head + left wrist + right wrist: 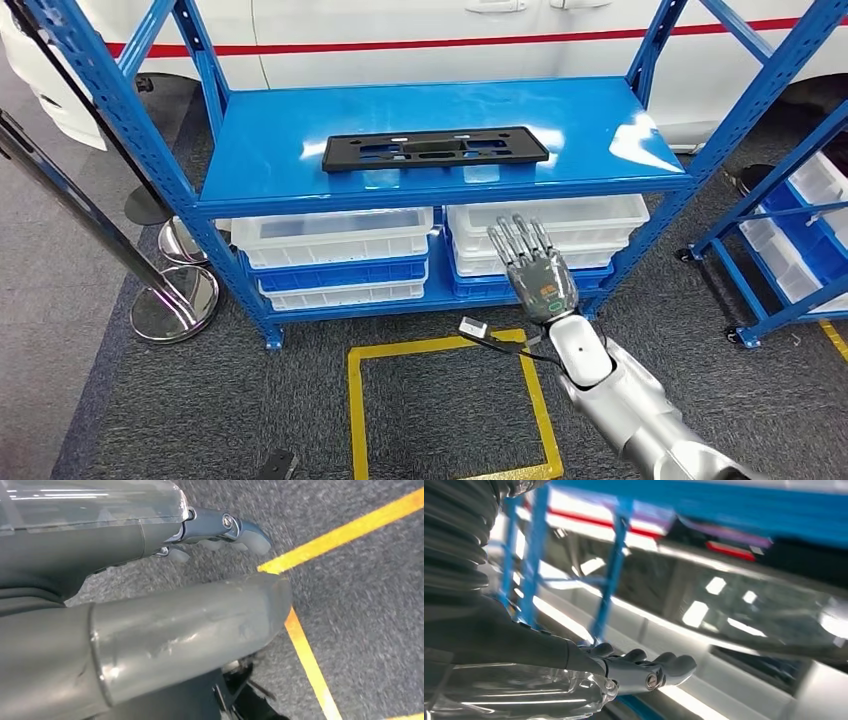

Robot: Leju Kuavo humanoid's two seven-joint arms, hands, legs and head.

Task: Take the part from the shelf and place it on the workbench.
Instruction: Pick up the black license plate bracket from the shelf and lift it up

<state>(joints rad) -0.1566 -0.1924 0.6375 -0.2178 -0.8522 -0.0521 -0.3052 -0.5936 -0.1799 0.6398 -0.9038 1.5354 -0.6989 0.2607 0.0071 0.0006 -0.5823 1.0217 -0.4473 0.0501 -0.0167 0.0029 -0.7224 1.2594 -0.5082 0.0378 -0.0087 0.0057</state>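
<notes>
Black and flat, the plastic part (436, 149) lies lengthwise across the blue shelf (280, 140) top at twelve o'clock in the head view, flat side down, so it probably needs lifting by its edges. At five o'clock the right hand (532, 270) rises toward it, fingers (517, 240) straight, apart and empty. At the left wrist, the left hand (150, 595) hangs over carpet and yellow floor tape (307, 657), fingers loosely extended, holding nothing. At the right wrist, the fingers reach open toward the parked vehicle.

No legible text, labels or nos. anywhere.
</notes>
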